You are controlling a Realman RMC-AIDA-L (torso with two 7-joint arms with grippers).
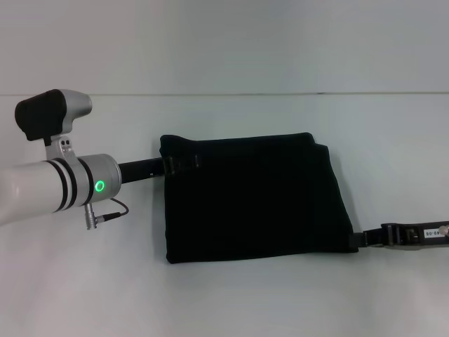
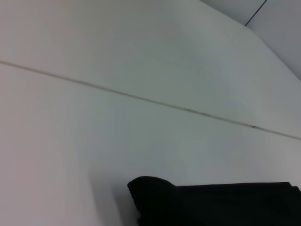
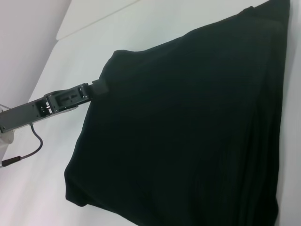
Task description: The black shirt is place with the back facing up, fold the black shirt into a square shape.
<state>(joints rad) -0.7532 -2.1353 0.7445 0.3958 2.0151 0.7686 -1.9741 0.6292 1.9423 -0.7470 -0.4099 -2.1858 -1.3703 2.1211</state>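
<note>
Reaching in from the left, the left gripper (image 1: 184, 163) lay on the far left part of the black shirt (image 1: 252, 200); whether its jaws were parted or pinching cloth could not be told. The right gripper (image 1: 366, 239) touched the shirt's near right corner, its jaws equally unclear. The shirt sat folded into a rough rectangle, flat on the white table (image 1: 84, 288).

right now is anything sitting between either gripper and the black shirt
Nothing visible. The left gripper is already at the black shirt at its far left edge, and the right gripper at its near right corner. Only bare table surrounds it.
</note>
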